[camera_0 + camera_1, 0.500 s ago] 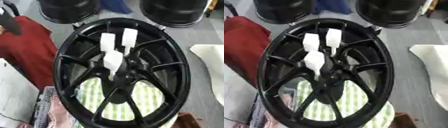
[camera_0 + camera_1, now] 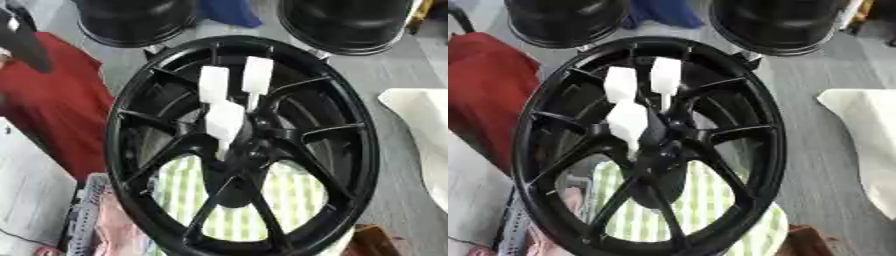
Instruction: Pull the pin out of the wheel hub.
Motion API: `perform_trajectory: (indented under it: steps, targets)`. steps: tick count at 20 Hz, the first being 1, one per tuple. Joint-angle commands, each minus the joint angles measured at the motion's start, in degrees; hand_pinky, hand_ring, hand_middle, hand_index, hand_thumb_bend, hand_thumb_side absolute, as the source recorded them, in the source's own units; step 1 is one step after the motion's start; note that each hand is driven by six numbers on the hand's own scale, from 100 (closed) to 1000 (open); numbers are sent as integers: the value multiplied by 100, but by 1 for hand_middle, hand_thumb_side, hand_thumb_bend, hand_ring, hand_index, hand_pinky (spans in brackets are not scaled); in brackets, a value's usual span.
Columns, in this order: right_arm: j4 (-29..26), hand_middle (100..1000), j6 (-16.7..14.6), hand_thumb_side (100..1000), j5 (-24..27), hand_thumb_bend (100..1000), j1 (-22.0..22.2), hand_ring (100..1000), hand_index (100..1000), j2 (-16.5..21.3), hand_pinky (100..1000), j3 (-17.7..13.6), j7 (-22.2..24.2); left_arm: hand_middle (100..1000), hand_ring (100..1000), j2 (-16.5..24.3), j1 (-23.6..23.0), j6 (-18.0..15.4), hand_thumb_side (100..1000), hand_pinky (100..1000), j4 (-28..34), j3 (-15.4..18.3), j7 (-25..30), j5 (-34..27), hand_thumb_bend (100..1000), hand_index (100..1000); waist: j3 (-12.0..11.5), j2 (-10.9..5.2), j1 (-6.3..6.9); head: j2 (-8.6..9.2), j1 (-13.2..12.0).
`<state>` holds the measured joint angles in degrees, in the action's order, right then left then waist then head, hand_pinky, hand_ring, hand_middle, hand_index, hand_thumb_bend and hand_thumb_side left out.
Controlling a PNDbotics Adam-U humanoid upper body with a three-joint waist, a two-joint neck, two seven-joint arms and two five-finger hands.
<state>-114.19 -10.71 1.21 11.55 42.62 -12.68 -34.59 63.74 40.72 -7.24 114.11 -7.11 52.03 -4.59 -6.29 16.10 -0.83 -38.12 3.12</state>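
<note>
A black spoked wheel hub point(image 2: 360, 150) fills the middle of both views, its face turned up toward me. Three white pins with blocky white heads stick out near its centre. Two stand side by side above the centre, the left pin point(image 2: 213, 84) and the right pin point(image 2: 257, 75). The third pin point(image 2: 225, 121) is closer to me, and its thin shaft runs down into the hub's centre point(image 2: 249, 145). My left hand shows at the top left of the left view.
Two large black round objects point(image 2: 131, 20) point(image 2: 346, 22) stand behind the hub. A red cloth point(image 2: 52, 100) lies at the left with my left hand point(image 2: 22, 40) over its top. A green-striped cloth point(image 2: 289, 195) shows through the spokes. A white object point(image 2: 424, 130) sits at the right and a white sheet point(image 2: 26, 190) at the lower left.
</note>
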Motion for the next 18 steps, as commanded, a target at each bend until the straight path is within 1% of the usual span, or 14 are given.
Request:
perform_trajectory:
  steps: [1, 6, 10, 14, 18]
  targets:
    - [-40, 551, 9, 155, 63, 113, -42, 629, 595, 105, 558, -34, 17, 757, 793, 14, 292, 100, 567, 872, 48, -238, -7, 206, 100, 845, 24, -119, 21, 32, -15]
    - [-40, 550, 24, 159, 89, 109, -60, 628, 594, 109, 556, -6, 32, 759, 795, -271, 830, 437, 551, 866, -29, -817, -7, 677, 100, 845, 60, -124, 71, 36, -26]
    - [-40, 549, 37, 162, 107, 105, -64, 626, 592, 96, 555, 7, 26, 756, 790, -583, 1310, 719, 562, 870, -327, -1183, -7, 817, 100, 845, 80, -121, 109, 15, -13]
    - [-40, 547, 47, 165, 121, 101, -70, 624, 591, 85, 553, 22, 10, 754, 786, -860, 1728, 1173, 579, 872, -667, -1443, -9, 924, 100, 845, 73, -114, 144, 8, 13]
    - [-40, 545, 66, 169, 152, 100, -88, 622, 589, 72, 552, 40, -4, 755, 786, -1144, 2070, 1597, 574, 872, -942, -1724, -106, 1155, 100, 850, 80, -107, 171, 5, 32]
